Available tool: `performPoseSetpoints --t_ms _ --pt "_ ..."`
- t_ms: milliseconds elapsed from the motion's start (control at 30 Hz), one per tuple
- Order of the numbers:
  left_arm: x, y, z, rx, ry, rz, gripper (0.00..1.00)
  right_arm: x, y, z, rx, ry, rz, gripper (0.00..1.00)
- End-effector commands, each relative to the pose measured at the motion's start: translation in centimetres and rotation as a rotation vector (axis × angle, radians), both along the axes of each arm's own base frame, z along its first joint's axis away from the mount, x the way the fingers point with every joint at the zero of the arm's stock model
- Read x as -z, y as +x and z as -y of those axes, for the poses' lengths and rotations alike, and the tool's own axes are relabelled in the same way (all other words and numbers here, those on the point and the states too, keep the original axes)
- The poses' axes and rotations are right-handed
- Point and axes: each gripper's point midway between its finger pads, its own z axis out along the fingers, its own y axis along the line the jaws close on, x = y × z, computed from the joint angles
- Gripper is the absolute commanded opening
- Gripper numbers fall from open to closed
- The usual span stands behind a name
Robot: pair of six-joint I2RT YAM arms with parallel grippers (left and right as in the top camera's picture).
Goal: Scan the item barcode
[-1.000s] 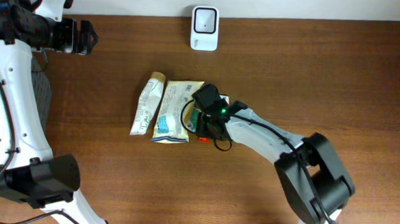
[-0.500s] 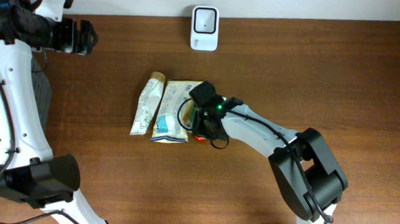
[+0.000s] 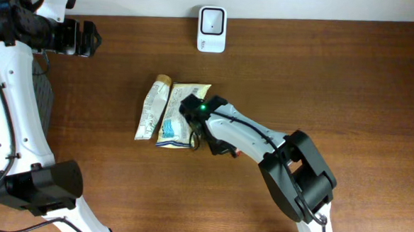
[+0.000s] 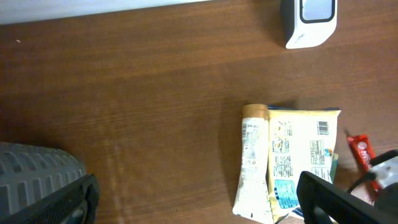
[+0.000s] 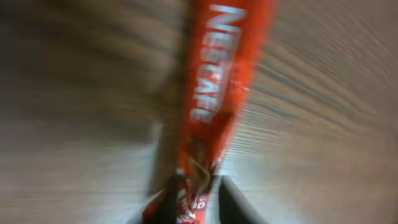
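Seen from right wrist only: Nescafé lettering on red sachet (image 5: 217,93), its end between right gripper (image 5: 194,205) fingers (image 5: 233,199); blurred, cannot tell whether clamped. Seen overhead and from left wrist: scanner (image 3: 212,20) well apart from sachet, yellow packet (image 3: 179,114) beside; left gripper (image 3: 90,39) far off, fingers wide apart.

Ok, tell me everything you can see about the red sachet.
The sachet is a slim red stick pack that looks like glossy foil or plastic, with white NESCAFE lettering along its length. It appears to lie on the brown wooden table, just right of the yellow packet with a small gap between them. One end sits between the right gripper's fingertips; the close view is too blurred to tell whether they pinch it. From overhead, the arm hides most of it.
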Motion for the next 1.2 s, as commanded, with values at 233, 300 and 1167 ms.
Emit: performPoseSetpoints --t_ms 233,300,1167 --pt "-0.9 -0.3 -0.1 0.007 0.012 0.026 0.99 -0.8 -1.1 -4.9 -0.110 0.160 -0.071 0.43" --pt "-0.9 -0.3 -0.1 0.007 0.011 0.026 0.99 -2.9 1.2 -5.2 -0.012 0.208 0.007 0.49" --pt "-0.9 -0.3 -0.1 0.007 0.012 0.026 0.99 2.0 0.6 -1.1 0.546 0.284 -0.134 0.38"
